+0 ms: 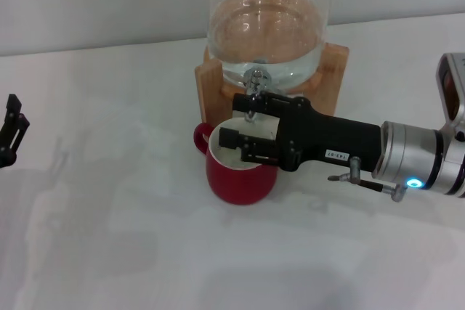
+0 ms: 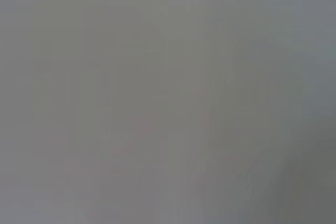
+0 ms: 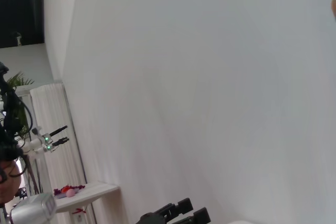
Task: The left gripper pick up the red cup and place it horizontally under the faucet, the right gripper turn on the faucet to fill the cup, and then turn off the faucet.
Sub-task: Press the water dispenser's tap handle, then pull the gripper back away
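I see the cup (image 1: 240,178) upright on the counter (image 1: 109,252), mouth up, handle toward my left, right under the faucet (image 1: 254,78). My right tool (image 1: 231,117) reaches in level from the right, fingers parted just below the spigot, over the cup's rim. Its white label is unreadable. The left tool (image 1: 11,132) sits at the counter's far left; I can't tell its opening.

My red cup (image 1: 240,179) stands upright on the white table, glossy, off-white inside, its small loop handle toward my left. Directly above its mouth hangs the chrome faucet (image 1: 254,81), spout pointing down, mounted low on the clear glass dispenser's front.
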